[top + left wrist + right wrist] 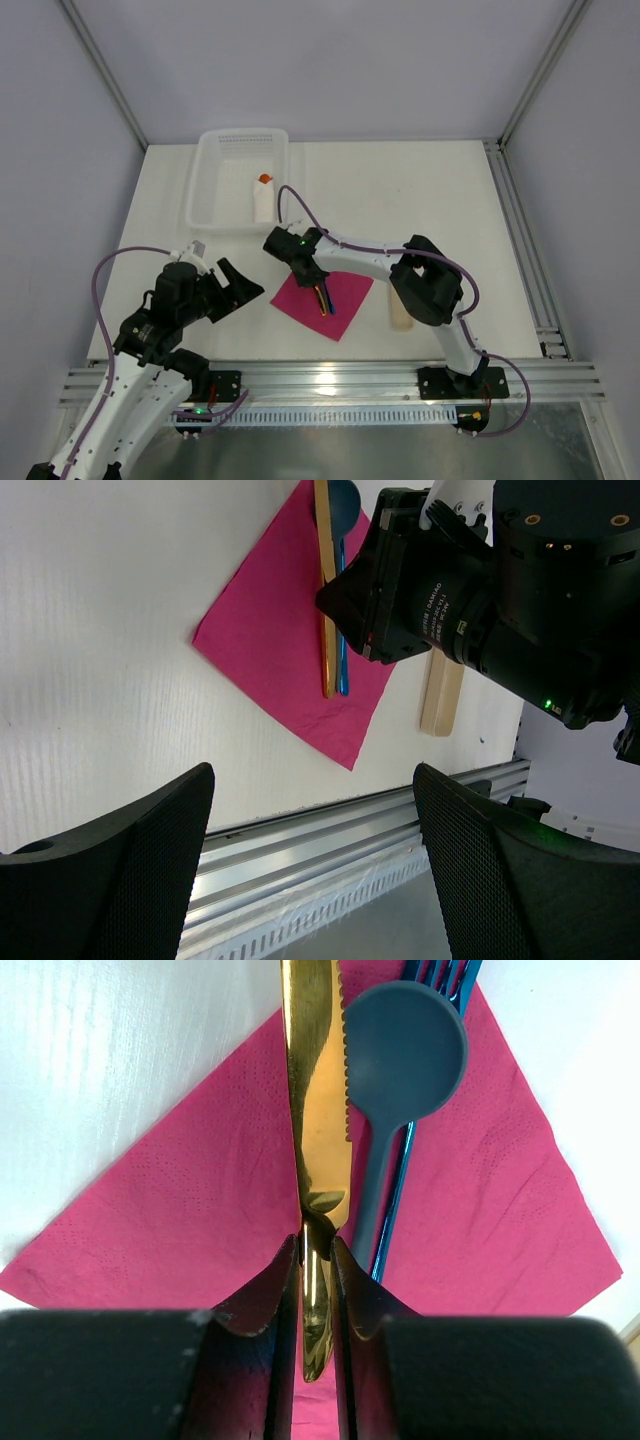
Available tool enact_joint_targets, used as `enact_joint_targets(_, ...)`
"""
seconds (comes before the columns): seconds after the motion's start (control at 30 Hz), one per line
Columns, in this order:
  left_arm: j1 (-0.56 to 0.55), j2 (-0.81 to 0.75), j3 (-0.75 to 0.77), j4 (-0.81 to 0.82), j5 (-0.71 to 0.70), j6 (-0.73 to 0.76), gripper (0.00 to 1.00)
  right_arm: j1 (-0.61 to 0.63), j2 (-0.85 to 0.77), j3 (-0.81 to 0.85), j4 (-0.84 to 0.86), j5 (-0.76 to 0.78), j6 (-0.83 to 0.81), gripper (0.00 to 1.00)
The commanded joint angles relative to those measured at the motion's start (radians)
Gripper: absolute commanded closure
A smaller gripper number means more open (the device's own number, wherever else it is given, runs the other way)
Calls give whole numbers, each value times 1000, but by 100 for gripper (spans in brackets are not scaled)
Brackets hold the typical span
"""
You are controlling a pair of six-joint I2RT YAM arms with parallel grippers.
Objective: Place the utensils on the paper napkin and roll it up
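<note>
The magenta paper napkin (348, 312) lies flat near the table's front middle. The blue spoon (405, 1050) and blue fork (445, 972) lie side by side on it. My right gripper (317, 1250) is shut on the handle end of the yellow-orange knife (315, 1090), whose blade runs along the napkin (180, 1220) just left of the spoon. I cannot tell whether the knife rests on the paper. In the left wrist view the knife (326, 630) and a blue handle (342, 650) lie parallel on the napkin (270, 650). My left gripper (232, 290) is open and empty, left of the napkin.
A white basket (240, 140) stands at the back left, with a white roll with an orange tip (263, 197) in it. A long beige strip (401, 310) lies right of the napkin. The metal rail (330, 380) runs along the table's front edge.
</note>
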Motion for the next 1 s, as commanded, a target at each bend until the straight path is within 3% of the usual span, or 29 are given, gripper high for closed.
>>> enact_joint_targets(0.0, 5, -2, 4, 28, 19, 6, 18, -3, 0, 46, 11, 15, 9, 83)
enact_joint_targets(0.33, 5, 4, 6, 31, 24, 4, 18, -3, -5, 46, 7, 9, 9, 74)
enact_joint_targets(0.77, 5, 9, 6, 33, 22, 3, 18, 5, -90, 37, 10, 9, 0, 73)
enact_joint_targets(0.97, 5, 47, -9, 76, 71, 13, 21, 5, -265, -177, 68, 19, 0, 73)
